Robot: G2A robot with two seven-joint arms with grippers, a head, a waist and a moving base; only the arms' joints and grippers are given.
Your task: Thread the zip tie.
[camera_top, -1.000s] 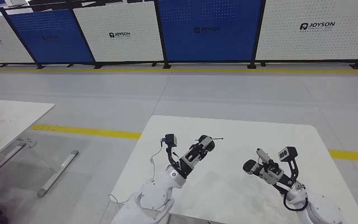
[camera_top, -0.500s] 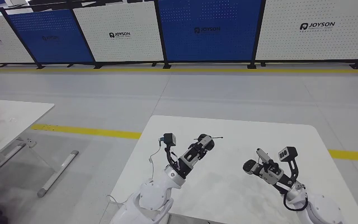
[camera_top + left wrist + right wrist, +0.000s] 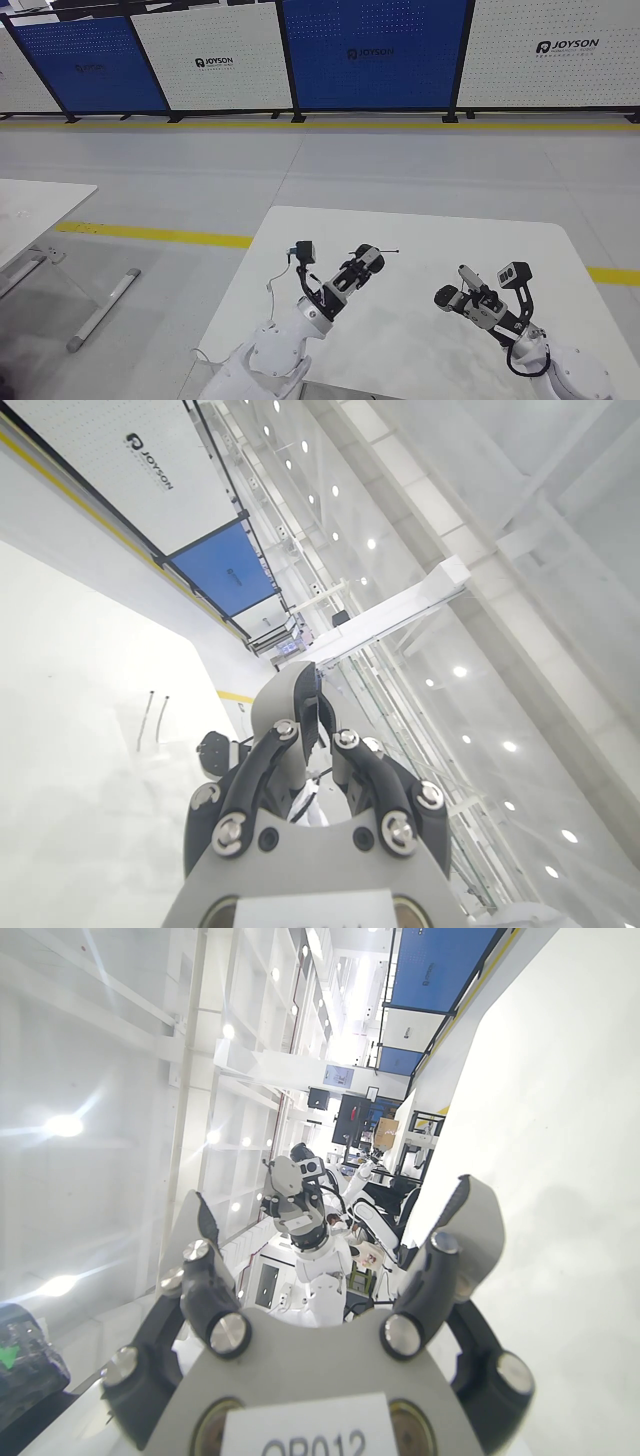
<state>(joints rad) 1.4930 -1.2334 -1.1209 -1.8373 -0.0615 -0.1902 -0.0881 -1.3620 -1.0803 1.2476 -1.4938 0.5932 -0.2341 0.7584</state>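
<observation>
Claws, two: left claw [image 3: 367, 258] is pinching its pads together on the zip tie [image 3: 386, 250] and holding it raised above the table, the thin black strap sticking out sideways toward the other arm, its small head at the far tip. Right claw [image 3: 450, 286] is hovering well apart from it, jaws spread wide and carrying nothing. Step in hand, as judged: the tie is being presented in the air and threading is not yet begun. The next move is probably calling for the right claw to close the gap, take the free end, and bend the tail round to the head's narrow slot; the strap is thin and springy, so alignment is looking like the hard part. Surface: white table [image 3: 420, 225], with no loose ties lying on it. Room: second white table [image 3: 40, 200] standing at far left, yellow floor line [image 3: 150, 235] running past, blue and white pegboard panels [image 3: 375, 50] lining the back.
</observation>
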